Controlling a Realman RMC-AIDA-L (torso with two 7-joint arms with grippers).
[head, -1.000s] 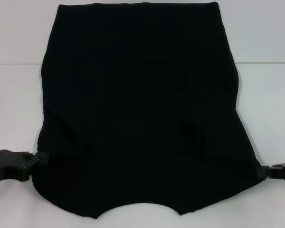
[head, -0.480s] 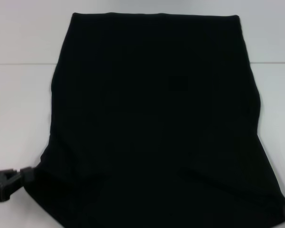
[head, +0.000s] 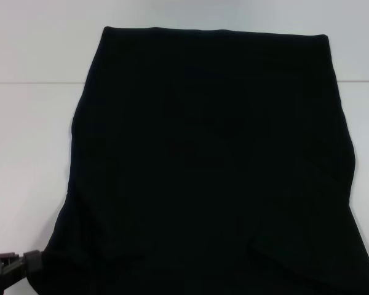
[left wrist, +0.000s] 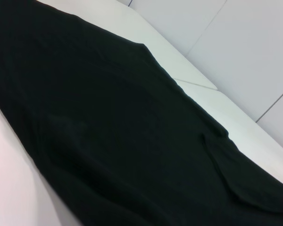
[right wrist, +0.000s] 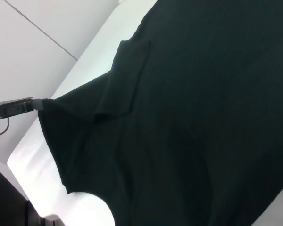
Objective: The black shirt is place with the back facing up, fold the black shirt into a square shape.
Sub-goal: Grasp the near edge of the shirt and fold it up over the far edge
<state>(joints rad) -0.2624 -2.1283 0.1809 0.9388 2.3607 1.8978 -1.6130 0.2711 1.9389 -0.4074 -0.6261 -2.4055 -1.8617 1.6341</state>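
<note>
Since a second ago the black shirt [head: 212,166] has been dragged toward the near side and now fills most of the head view, its near hem and curved neckline gone past the near edge; the left tool [head: 13,265] has slid from mid-left down to the near left corner, and the right tool has left the head view altogether. Soft matte cloth hangs as a broad panel, straight across its far edge, sides flaring slightly outward toward the near corners. That far edge lies on the smooth white bench [head: 31,123], while the near part is lifted. Shallow folds run in from each near corner. Seen from the right wrist view, the left tool [right wrist: 35,104] pinches a stretched corner of the shirt [right wrist: 193,117], fabric drawn taut to a point at its tip. Across the left wrist view the shirt [left wrist: 122,136] spreads wide, one small pleat creasing it; the right tool grips the shirt too.
</note>
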